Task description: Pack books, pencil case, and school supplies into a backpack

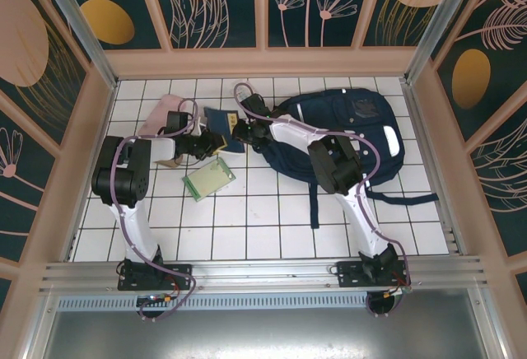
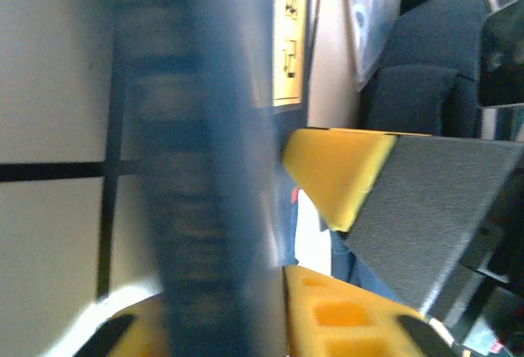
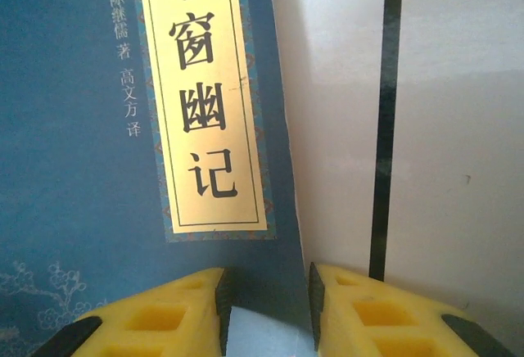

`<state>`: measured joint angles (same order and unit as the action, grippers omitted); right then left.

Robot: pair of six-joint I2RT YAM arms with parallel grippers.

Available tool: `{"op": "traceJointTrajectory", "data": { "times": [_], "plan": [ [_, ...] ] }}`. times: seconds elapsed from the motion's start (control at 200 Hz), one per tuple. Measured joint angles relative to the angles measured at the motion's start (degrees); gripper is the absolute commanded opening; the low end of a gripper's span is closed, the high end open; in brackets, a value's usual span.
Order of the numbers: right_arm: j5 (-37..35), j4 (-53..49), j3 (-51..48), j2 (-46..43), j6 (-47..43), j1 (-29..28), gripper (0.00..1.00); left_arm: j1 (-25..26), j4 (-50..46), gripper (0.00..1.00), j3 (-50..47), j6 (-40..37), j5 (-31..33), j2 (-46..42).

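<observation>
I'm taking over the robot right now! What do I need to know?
Left tool: shut on the edge of the blue book.
Right tool: the book's corner sits between its fingers; grip unclear.
Backpack: lying on the table, right of the book; can't tell if it is open.
Notepad: on the table, nearer the arm bases than the book.
Done: nothing seen packed.
Left: put the book into the backpack, then the notepad and the other supplies.

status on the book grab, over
Left pincer shut on edge of blue book. Right pincer at same book, grip unclear. Book left of backpack, not in. Green notepad lies apart, not between.
</observation>
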<state>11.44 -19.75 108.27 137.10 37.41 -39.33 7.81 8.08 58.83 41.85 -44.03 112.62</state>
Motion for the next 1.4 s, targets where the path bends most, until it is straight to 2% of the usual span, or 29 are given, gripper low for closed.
{"op": "traceJointTrajectory", "data": {
  "times": [0.1, 0.285, 0.41, 0.495, 0.675, 0.881, 1.076, 1.116, 1.256, 1.401],
  "plan": [
    [-0.8, -0.8, 0.0, -0.6, -1.3, -0.2, 0.34, 0.0, -1.4, 0.0, 0.1, -0.5, 0.6, -0.7],
    [-4.7, -5.7, 0.0, -4.7, -5.6, -1.0, 0.37, 0.2, -2.8, 0.0, 0.1, -0.7, 0.8, -5.0],
    [-9.0, -9.1, -0.1, -10.8, -9.3, -0.7, 0.38, 0.2, -2.7, 0.0, 0.1, -0.2, 0.8, -8.7],
    [-12.8, -10.7, -1.1, -15.8, -11.3, 0.2, 0.43, 0.2, -2.4, 0.0, 0.1, 0.3, 0.8, -10.8],
    [-20.0, -12.8, -7.9, -24.3, -14.7, 2.9, 0.48, 0.2, -1.4, 0.0, -0.7, 2.0, 0.8, -14.2],
    [-23.6, -15.1, -16.3, -25.4, -16.4, 4.7, 0.48, 1.0, -0.4, 0.0, -2.0, 3.4, 0.8, -16.7],
    [-24.7, -15.2, -18.8, -24.7, -17.4, 4.9, 0.49, 2.0, 0.3, 0.0, -3.4, 4.0, 0.8, -18.1],
    [-25.0, -15.2, -18.8, -24.3, -17.6, 4.9, 0.47, 2.1, 0.3, 0.0, -3.8, 4.1, 0.8, -18.3],
    [-26.0, -15.2, -19.1, -22.7, -18.4, 5.0, 0.31, 2.8, 0.3, 0.0, -4.7, 4.4, 0.9, -18.6],
    [-26.2, -14.3, -20.2, -22.5, -19.1, 5.4, 0.01, 4.2, 0.5, 0.0, -4.9, 5.2, 1.1, -19.4]
  ]
}}
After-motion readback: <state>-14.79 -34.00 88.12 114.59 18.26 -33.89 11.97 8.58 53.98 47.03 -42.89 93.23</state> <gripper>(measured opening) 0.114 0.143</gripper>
